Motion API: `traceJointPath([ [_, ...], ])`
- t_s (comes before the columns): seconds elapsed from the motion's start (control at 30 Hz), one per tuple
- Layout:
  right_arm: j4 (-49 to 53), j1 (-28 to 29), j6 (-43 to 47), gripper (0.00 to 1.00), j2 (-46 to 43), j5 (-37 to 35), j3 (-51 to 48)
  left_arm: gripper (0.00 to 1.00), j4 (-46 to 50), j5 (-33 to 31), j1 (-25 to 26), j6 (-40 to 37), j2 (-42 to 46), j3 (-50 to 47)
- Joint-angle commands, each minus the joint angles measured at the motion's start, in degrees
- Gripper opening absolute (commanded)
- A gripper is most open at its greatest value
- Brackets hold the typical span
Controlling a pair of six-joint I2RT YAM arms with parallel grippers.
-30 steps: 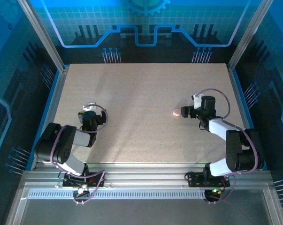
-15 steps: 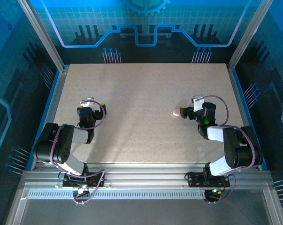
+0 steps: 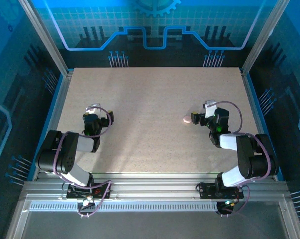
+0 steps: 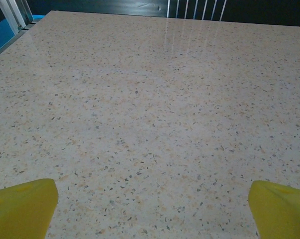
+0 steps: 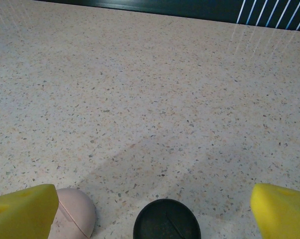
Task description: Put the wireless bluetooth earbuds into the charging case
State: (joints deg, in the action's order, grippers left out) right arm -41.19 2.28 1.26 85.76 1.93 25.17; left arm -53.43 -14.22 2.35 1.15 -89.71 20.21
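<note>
"Overhead, what's changed?"
"The right arm has barely moved. The right gripper (image 3: 198,118) is spread wide and empty, with the charging case (image 3: 186,119) at its nine o'clock. I'd call it a slight turn. And the left gripper (image 3: 93,108), gaping too, has crept toward twelve."
"Left wrist?"
"Glossy speckled table (image 4: 150,99), yellow fingertips (image 4: 20,206) far apart."
"Right wrist?"
"The case is a smooth pink dome with a seam, at seven o'clock. There's a black round piece (image 5: 165,221) at six."

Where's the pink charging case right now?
The charging case lies on the table's right half, just left of the right gripper; in the right wrist view it's bottom-left, beside a black round piece.
</note>
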Motion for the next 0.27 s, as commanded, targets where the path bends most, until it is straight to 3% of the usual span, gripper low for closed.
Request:
traceJointPath([
  [0.0,-1.75,-0.35,-0.21,1.00,0.47,0.35,-0.30,0.99,-0.32,1.56,-0.33,-0.53,0.84,1.37],
  [0.23,-1.79,-0.35,-0.26,1.00,0.47,0.35,-0.26,0.99,-1.06,0.22,-0.33,-0.28,0.85,0.89],
])
